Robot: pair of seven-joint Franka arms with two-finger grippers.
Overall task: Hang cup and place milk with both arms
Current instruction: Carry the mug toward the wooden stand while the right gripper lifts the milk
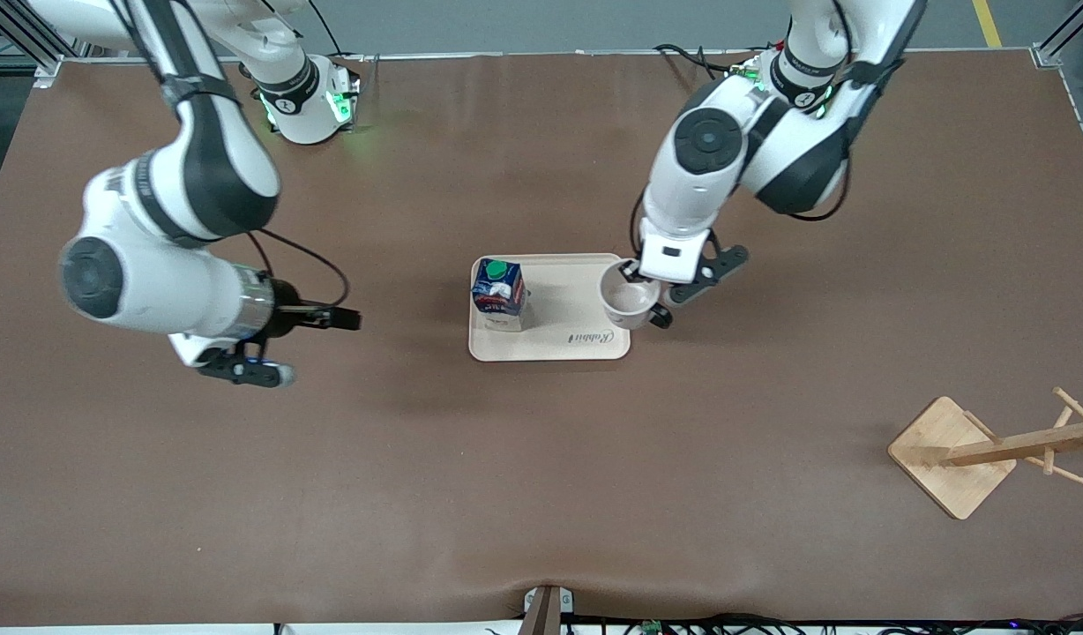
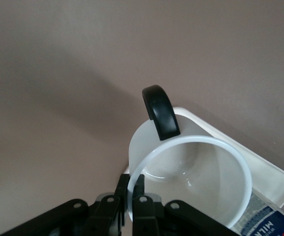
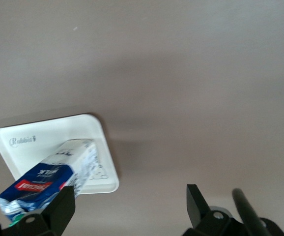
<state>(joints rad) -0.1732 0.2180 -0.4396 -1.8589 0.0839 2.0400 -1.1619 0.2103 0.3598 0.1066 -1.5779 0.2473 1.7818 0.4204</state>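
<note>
The tray carries a grey word in script letters along its edge nearer to the front camera; it reads about like "Rabbit", but I am not sure of every letter. In the right wrist view the same word shows on the tray. The milk has a red label with white letters too small to read, and in the left wrist view the white letters "MILK" are seen on its dark-blue side.

The milk is a small dark-blue carton with a round green cap and pale lower sides. It stands upright on the tray, at the end toward the right arm.

The cup is white with a thin black loop handle. Its opening faces up toward the front camera, and the inside is plain white. It is at the tray's end toward the left arm, over the tray's edge. I cannot tell whether it still touches the tray.

The left gripper is clamped on the cup's rim, the wall pinched between its two fingers.

The right gripper hangs over the bare table, toward the right arm's end and well apart from the tray. Its fingers stand wide apart and hold nothing.

A wooden rack with pegs stands on the table near the left arm's end, nearer to the front camera than the tray.
</note>
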